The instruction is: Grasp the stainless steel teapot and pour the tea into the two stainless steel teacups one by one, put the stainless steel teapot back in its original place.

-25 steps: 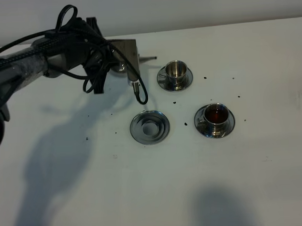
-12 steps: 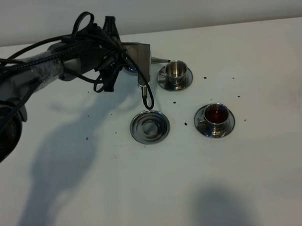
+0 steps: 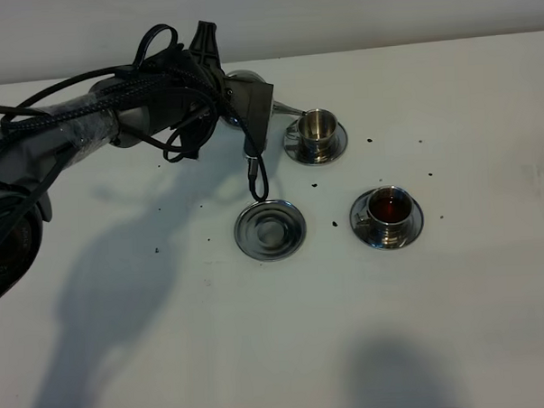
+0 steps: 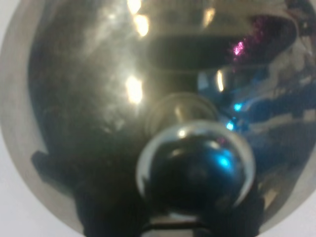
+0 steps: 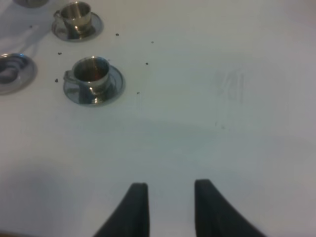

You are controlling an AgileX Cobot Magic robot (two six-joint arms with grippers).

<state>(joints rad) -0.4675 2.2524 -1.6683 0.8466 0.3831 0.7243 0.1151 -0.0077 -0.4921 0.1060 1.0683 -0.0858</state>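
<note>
The stainless steel teapot [image 3: 248,82] hangs above the table at the back, and my left gripper [image 3: 221,105] is shut on it. Its thin spout [image 3: 288,109] points right and ends just left of the far teacup [image 3: 316,124], which looks empty on its saucer. The near teacup [image 3: 390,208] holds dark tea. The teapot's round saucer [image 3: 247,232], its original place, lies bare in front of the pot. The left wrist view is filled by the pot's lid [image 4: 94,94] and knob [image 4: 195,168]. My right gripper [image 5: 170,185] is open over bare table, well away from both teacups [image 5: 92,72].
Dark tea specks dot the white table [image 3: 492,276] around the cups. The left arm's cables [image 3: 252,169] dangle down close to the bare saucer. The table's back edge runs just behind the teapot.
My left arm has carried the teapot to the right, bringing the spout up to the far teacup. The cups and the saucer have stayed put.
</note>
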